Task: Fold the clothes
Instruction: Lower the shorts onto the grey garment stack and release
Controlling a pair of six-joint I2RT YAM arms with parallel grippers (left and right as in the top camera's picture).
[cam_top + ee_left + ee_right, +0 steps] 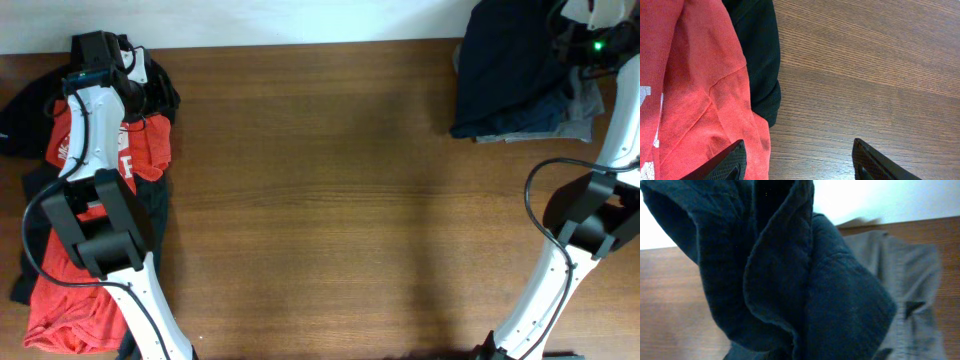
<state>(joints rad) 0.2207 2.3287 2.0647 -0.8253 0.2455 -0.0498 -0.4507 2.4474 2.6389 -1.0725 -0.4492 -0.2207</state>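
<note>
The clothes lie in two places. A pile at the table's left edge holds a red T-shirt [140, 150] with white lettering and black pieces [150, 210]. My left gripper [800, 150] hangs open above this pile's right edge. One of its fingers [725, 165] is over the red T-shirt [690, 90], and the other is over bare wood beside a black piece [760, 60]. At the far right, the dark navy shorts [505, 70] bunch up under my right gripper [583, 38]. Navy folds [790, 270] fill the right wrist view and hide the fingers, which are shut on the cloth.
A plain grey garment [920, 280] lies under and beside the navy piece [585, 118] at the back right corner. The wooden table [330, 190] spans the middle. The white wall runs along the far edge.
</note>
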